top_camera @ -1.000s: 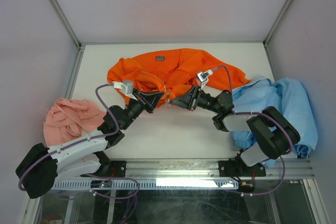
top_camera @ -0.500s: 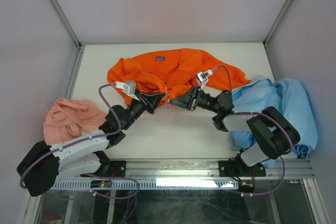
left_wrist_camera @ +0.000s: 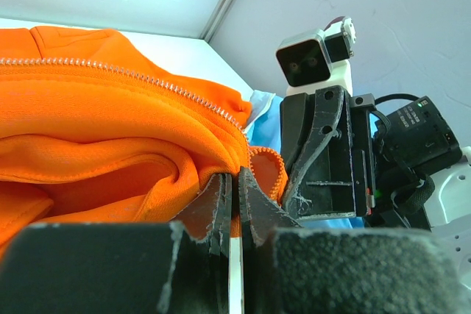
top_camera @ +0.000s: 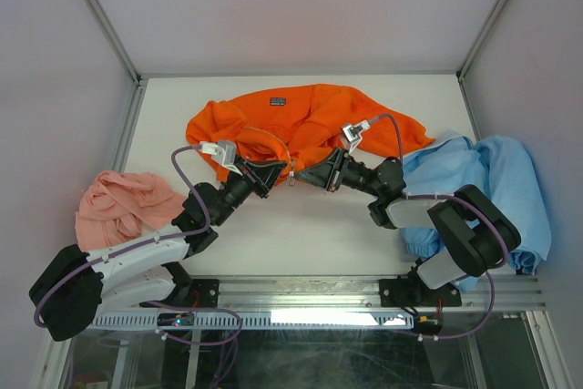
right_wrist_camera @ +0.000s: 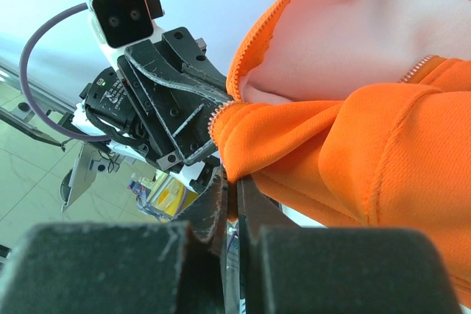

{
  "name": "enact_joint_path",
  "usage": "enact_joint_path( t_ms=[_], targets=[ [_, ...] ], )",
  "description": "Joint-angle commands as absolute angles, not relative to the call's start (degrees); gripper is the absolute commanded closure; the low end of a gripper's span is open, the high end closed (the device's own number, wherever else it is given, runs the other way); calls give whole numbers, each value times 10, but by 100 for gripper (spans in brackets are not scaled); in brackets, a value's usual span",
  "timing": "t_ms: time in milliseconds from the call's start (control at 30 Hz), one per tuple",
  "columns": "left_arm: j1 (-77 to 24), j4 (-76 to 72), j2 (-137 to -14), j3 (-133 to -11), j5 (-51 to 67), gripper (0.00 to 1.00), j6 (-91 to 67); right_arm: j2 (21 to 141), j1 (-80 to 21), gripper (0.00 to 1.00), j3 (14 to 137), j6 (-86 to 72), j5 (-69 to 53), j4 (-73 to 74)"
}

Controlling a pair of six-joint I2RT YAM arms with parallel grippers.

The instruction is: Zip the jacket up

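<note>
Softly rumpled orange jacket (top_camera: 310, 116), silvery zipper teeth (left_wrist_camera: 132, 76)

The left arm (top_camera: 137, 257) has white shells between rounded black joints, and so does the right arm (top_camera: 465, 225). A purple cable (right_wrist_camera: 22, 60) runs along each to a small white wrist camera (left_wrist_camera: 313, 60) with two dark lenses. The jaws are black, triangular and scuffed pale at the edges.

overhead looks down; 2 wrist views face, share jacket (left_wrist_camera: 110, 108)
</note>
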State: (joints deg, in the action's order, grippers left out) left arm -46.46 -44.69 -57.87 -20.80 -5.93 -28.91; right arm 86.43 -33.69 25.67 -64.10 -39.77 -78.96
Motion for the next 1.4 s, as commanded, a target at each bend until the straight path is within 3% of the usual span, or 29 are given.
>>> enact_joint_path(
  t_ms=[0, 633, 967, 1367],
  targets=[
    [-472, -480, -569, -219, -41, 100, -277, 863, -342, 100, 271, -650, -384, -858],
    [-476, -413, -544, -214, -12, 100, -271, 857, -339, 100, 292, -648, -381, -831],
    [-483, -409, -528, -212, 5, 100, -264, 833, -331, 100, 306, -622, -378, -724],
    [-482, -445, -508, -188, -79, 100, -283, 795, -328, 100, 283, -595, -424, -719]
  ],
)
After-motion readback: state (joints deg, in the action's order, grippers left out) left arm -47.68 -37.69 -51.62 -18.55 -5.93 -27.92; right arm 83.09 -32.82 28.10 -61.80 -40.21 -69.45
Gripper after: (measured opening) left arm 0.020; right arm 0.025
